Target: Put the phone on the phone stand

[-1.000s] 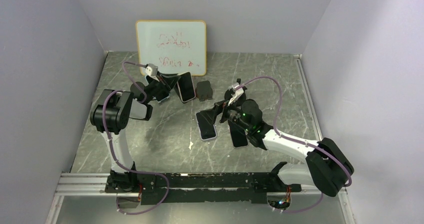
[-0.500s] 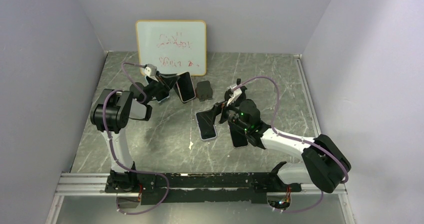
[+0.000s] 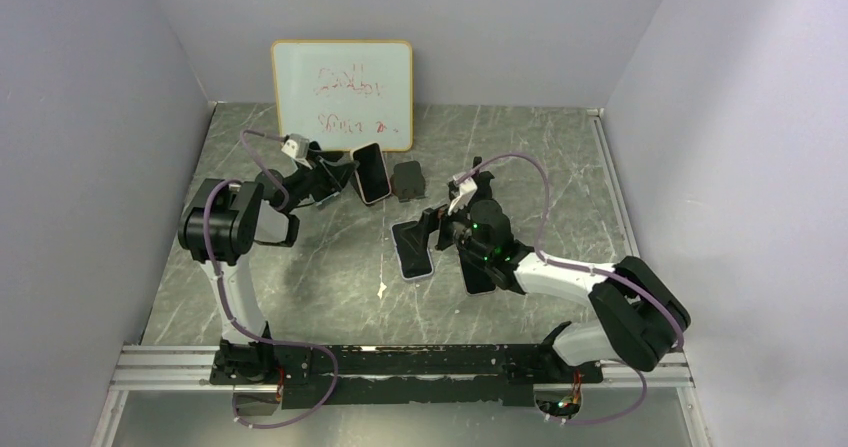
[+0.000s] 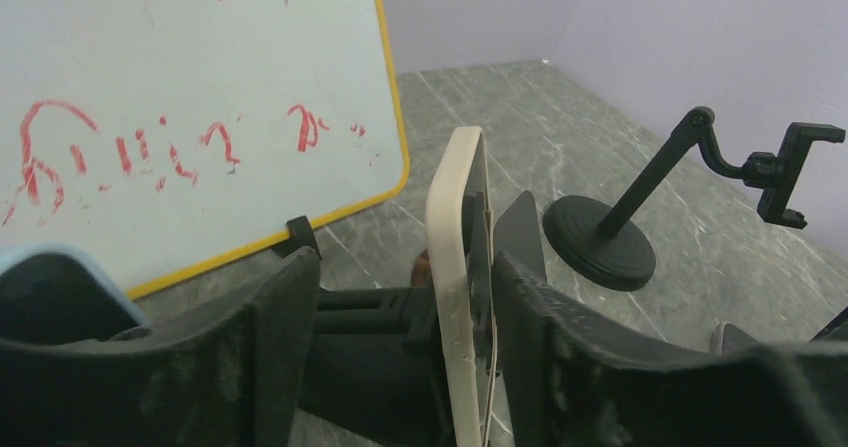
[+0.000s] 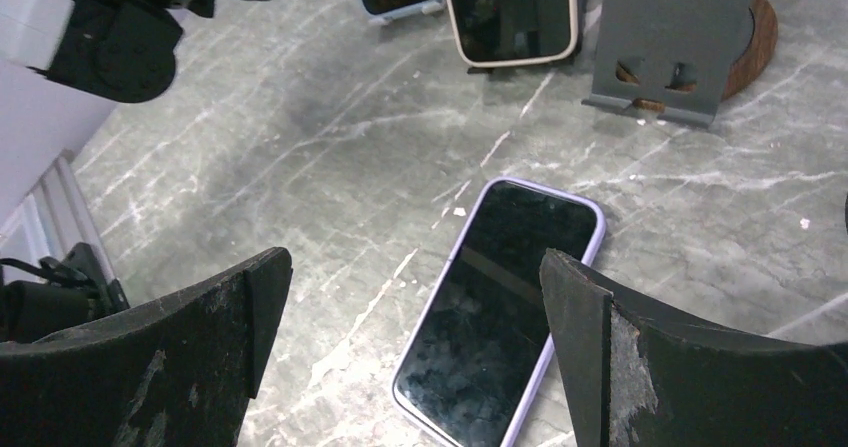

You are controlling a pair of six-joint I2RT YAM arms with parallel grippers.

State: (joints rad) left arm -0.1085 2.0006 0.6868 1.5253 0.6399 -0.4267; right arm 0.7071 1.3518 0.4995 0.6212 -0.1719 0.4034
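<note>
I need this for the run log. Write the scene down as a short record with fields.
left gripper: open, fingers either side of the upright cream-cased phone
right gripper: open, above the purple-cased phone
purple-cased phone: flat on the table, screen up
grey stand: empty, beside the cream-cased phone
black clamp stand: empty, upright
task state: purple-cased phone not on any stand
</note>
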